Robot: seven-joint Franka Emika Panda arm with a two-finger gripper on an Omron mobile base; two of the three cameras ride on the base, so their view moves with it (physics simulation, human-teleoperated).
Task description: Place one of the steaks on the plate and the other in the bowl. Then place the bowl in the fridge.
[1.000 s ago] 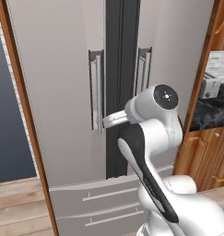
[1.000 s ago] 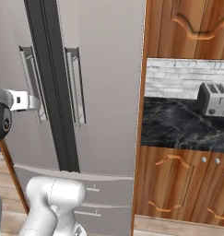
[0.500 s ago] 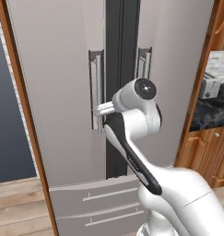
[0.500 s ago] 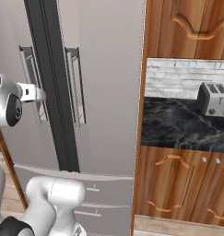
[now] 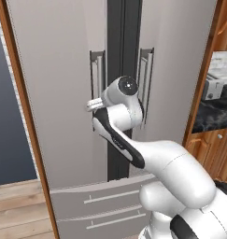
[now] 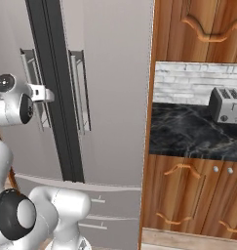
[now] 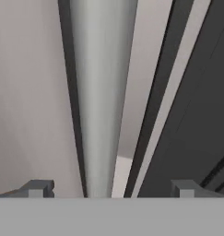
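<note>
With the arm stretched fwd, I've got the gripper right up at the fridge, level w/ the left door's bar handle. In the hand view the two fingertips sit wide apart at the bottom edge, abt 7 and 5 o'clock, and the handle bar runs up between them from 6 to 12 o'clock, so jaws are open and straddling the bar. Can't tell if either pad touches it; looks like there's gap on both sides.

Left base view: the wrist end of the arm sits at pic centre, the hand poking toward 9 o'clock across the lower part of the left handle. Dark centre seam runs straight up at 12 o'clock, right door's handle just beside it at abt 1 o'clock. Both doors look shut. Two lower drawers at 6–7 o'clock, also shut.

Right base view: the hand is at 9 o'clock, against the left handle; right handle apart from it across the seam. Toaster on the dark marbled counter at 3 o'clock, wood cabinets below at 5 o'clock.
</note>
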